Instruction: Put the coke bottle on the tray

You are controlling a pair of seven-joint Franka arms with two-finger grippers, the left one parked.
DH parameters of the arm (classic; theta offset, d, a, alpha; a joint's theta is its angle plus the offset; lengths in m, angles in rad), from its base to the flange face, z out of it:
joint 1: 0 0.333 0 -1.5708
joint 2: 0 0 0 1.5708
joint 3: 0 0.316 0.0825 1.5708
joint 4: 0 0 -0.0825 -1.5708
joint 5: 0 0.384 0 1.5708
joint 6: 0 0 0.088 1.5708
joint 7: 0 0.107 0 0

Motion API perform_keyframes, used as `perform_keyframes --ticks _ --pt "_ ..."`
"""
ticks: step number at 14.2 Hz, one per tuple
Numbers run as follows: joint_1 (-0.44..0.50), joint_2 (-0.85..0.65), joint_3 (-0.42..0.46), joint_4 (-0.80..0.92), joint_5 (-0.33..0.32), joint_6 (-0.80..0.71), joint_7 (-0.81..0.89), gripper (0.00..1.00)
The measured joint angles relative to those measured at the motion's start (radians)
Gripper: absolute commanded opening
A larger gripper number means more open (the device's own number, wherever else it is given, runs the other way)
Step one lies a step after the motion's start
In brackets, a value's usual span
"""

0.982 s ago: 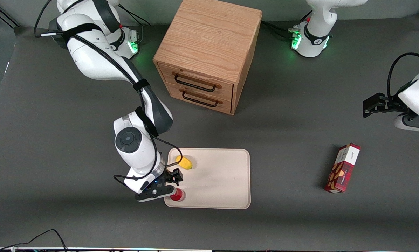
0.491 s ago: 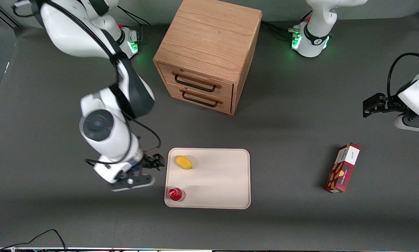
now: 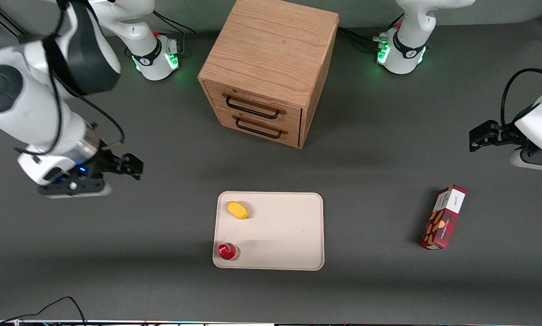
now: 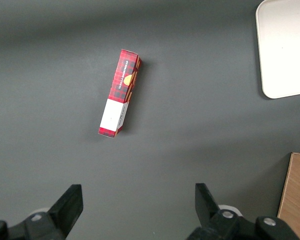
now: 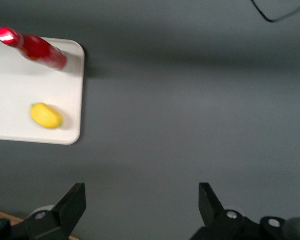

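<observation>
Now coke bottle (image 3: 228,251) stands on tray (image 3: 284,235); pincer (image 3: 133,165) apart, open.

Gripper (image 3: 133,165): a second ago I had it down at the near corner of the tray (image 3: 293,235), right at the coke bottle (image 3: 228,251). Half a second ago it was already off, just beside the tray's edge. Now I see it well apart from the tray, high over bare table toward the working arm's end.
Fingers (image 5: 72,202): I see them spread wide with nothing between them.
Arm: I have swung it up and away; its wrist no longer overhangs the tray.
Coke bottle: uncovered now, upright on the tray by itself, no longer under the gripper.
</observation>
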Motion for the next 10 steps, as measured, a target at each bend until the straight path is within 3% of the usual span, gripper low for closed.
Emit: perform_keyframes --ticks 3,10 --pt "-0.091 -0.090 0.003 -0.032 0.067 -0.075 -0.100 1.00" --pt "-0.147 -0.171 0.004 -0.041 0.079 -0.163 -0.118 1.00"
